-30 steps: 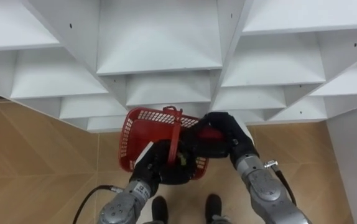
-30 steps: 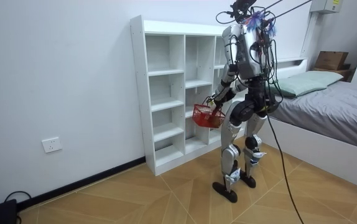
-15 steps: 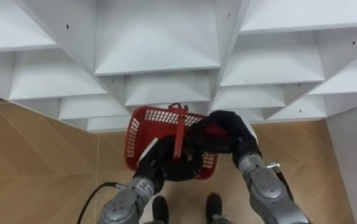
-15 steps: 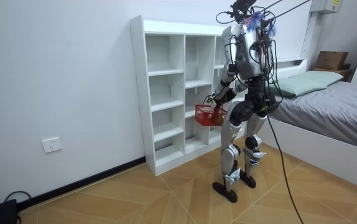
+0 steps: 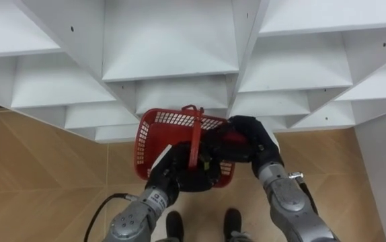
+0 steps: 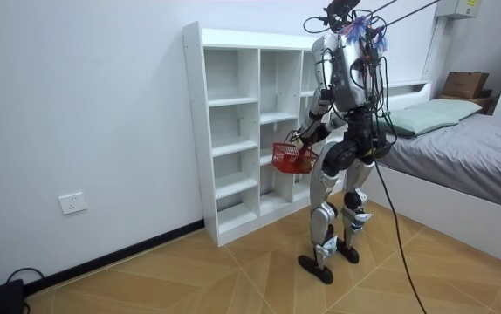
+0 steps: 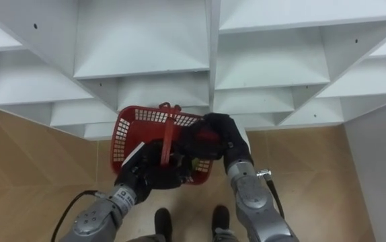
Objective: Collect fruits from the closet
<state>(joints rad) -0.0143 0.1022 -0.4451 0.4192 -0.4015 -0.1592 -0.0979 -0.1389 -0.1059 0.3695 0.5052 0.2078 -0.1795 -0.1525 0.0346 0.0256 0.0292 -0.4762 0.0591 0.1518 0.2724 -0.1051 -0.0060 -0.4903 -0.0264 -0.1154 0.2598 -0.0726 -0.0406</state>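
Basket point(image 5: 161, 122) (red plastic mesh) before white boxy closet point(image 5: 173, 40).

basket point(image 5: 147, 138) contents hidden, closet point(image 5: 173, 47) edges cropped

Both eye views looked steeply down from the robot's head, close before the closet point(image 5: 171, 47). The room view stood well back, facing its front obliquely. All shared that front and the red basket point(image 5: 154, 132).

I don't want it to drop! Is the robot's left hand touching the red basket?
Touching. In the left eye view the left hand is curled round the handle of the red basket, holding it up.
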